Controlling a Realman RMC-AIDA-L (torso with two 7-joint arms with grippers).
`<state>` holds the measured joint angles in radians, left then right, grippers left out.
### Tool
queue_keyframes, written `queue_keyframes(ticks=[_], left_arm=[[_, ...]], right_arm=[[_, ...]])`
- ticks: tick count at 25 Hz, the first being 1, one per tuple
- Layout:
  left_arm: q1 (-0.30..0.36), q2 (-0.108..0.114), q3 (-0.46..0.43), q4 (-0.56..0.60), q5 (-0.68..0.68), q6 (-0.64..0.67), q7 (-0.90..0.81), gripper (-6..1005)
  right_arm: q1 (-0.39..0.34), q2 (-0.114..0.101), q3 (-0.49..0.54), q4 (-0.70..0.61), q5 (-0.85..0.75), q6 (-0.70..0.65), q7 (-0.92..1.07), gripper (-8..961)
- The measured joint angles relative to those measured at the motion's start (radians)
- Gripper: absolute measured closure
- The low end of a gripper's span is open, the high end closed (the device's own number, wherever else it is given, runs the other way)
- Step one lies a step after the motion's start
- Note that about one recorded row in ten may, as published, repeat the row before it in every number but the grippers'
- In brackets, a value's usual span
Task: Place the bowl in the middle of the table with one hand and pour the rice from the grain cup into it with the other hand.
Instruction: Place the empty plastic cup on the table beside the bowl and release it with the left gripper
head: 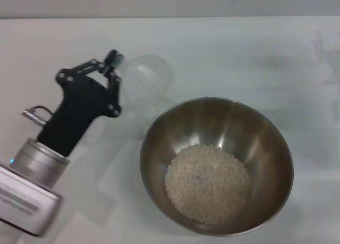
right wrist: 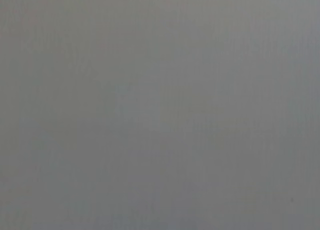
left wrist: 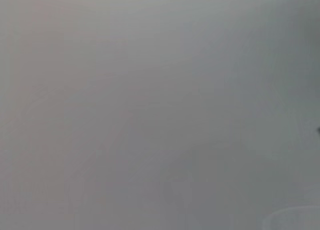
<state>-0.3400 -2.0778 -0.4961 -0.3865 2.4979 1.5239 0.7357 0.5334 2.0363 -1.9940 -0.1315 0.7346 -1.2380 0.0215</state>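
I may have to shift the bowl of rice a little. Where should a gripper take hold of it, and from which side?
Probably the rim of the bowl on the robot's right. The bowl sits upright, with rice low in the middle, so its thin edge is free all round. The cup and the left gripper crowd the left side; jaws coming from above could straddle the right rim.

Left arm (head: 32, 185) cropped; cup (head: 146, 79) perhaps blurred

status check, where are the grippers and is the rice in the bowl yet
Left gripper at the grain cup, which looks empty, beside the bowl. Rice piled in bowl. Right gripper not in view. Nothing in the way.
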Motion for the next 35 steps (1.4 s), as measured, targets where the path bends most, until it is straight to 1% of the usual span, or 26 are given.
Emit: queue_keyframes(ticks=[1,2,3,4,5,7,8,9,14,15,20,35], left_arm=[[0.031,-0.001,-0.042,0.0,-0.035,-0.027,-0.236,940],[0.041,-0.001,-0.05,0.0,-0.068,-0.04,-0.334,940],[0.046,-0.001,-0.053,-0.002,-0.104,-0.054,-0.406,939],[0.046,-0.001,-0.053,-0.002,-0.104,-0.054,-0.406,939],[0.046,-0.001,-0.054,-0.004,-0.171,-0.093,-0.511,938],[0.042,-0.001,-0.054,-0.004,-0.197,-0.127,-0.548,937],[0.034,0.0,-0.055,-0.003,-0.232,-0.193,-0.592,937],[0.034,0.0,-0.055,-0.003,-0.232,-0.193,-0.592,937],[0.013,-0.001,-0.063,-0.002,-0.283,-0.344,-0.65,934],[0.013,-0.001,-0.063,-0.002,-0.283,-0.344,-0.65,934],[-0.002,-0.003,-0.064,0.011,-0.288,-0.432,-0.649,932],[-0.004,-0.002,-0.066,0.023,-0.288,-0.477,-0.651,925]], right_arm=[[0.002,0.001,0.002,-0.005,0.0,0.0,0.001,435],[0.003,0.002,0.004,-0.009,0.0,0.0,0.001,435],[0.004,0.004,0.004,-0.012,0.0,0.0,0.002,435],[0.005,0.006,0.005,-0.015,0.001,0.0,0.002,435],[0.007,0.009,0.005,-0.018,0.001,-0.002,0.003,435],[0.009,0.015,0.005,-0.026,0.001,-0.008,0.003,435],[0.006,0.019,0.005,-0.04,0.0,-0.011,0.003,435],[0.006,0.019,0.005,-0.04,0.0,-0.011,0.003,435],[-0.018,0.03,0.005,-0.077,-0.007,-0.035,0.003,435],[-0.021,0.032,0.005,-0.081,-0.007,-0.037,0.003,435],[-0.026,0.036,0.005,-0.081,-0.007,-0.033,0.021,434],[-0.033,0.037,0.003,-0.076,-0.008,-0.01,0.04,434]])
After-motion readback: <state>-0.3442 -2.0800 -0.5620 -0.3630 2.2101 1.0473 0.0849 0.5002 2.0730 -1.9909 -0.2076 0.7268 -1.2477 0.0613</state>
